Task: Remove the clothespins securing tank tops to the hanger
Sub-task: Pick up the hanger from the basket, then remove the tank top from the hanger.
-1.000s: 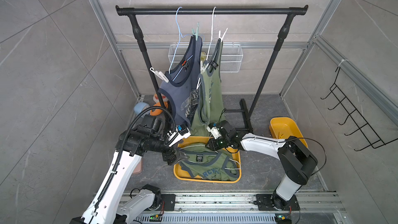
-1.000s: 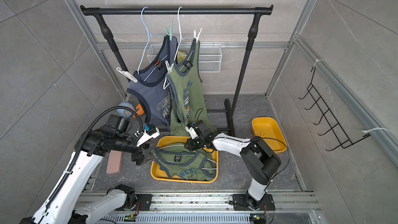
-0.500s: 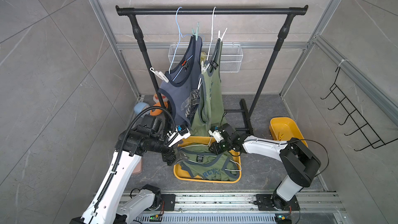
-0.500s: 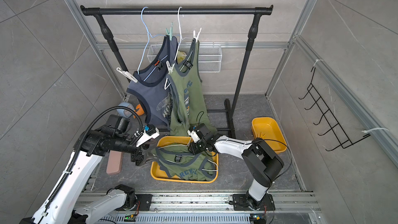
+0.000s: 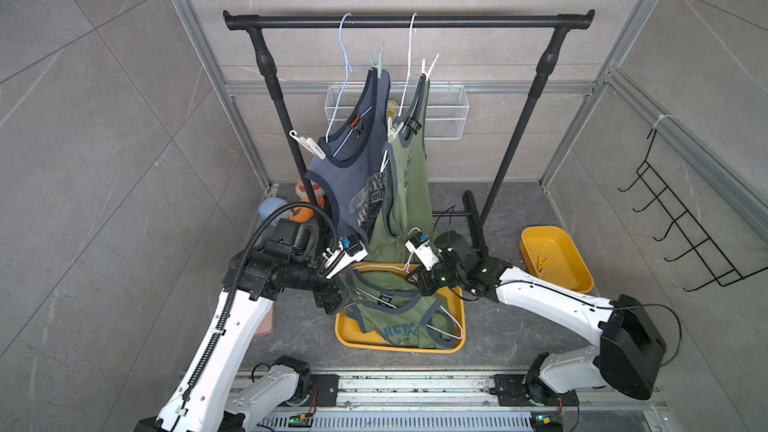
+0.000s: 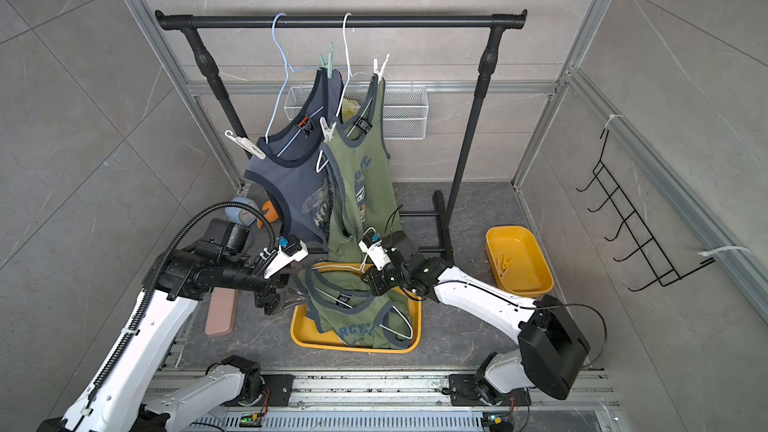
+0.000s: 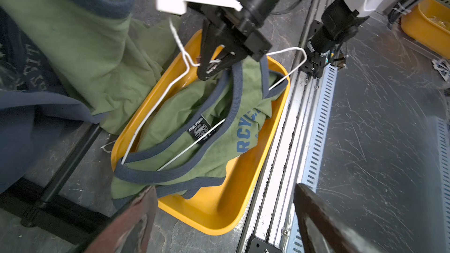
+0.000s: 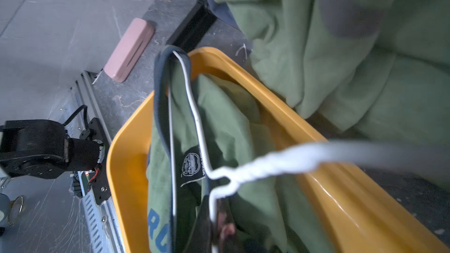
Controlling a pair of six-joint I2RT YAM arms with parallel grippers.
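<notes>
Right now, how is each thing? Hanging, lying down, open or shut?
Navy top, hanging from the rail, pinned.
Hanging green top, on the rail too, pinned.
Other green top, crumpled in the big tray.
White hanger, lying inside that crumpled top.
Right gripper, shut on the white hanger near its neck.
Left gripper, open, holding nothing.
Small tray, holding loose yellow pegs.

Olive tank top point(image 7: 170, 127) reads "RCYC"; label point(image 7: 201, 128) "BASIC POWER".

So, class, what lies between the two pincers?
An olive tank top on its white wire hanger, lying in the yellow tray; both top views show it.
</notes>
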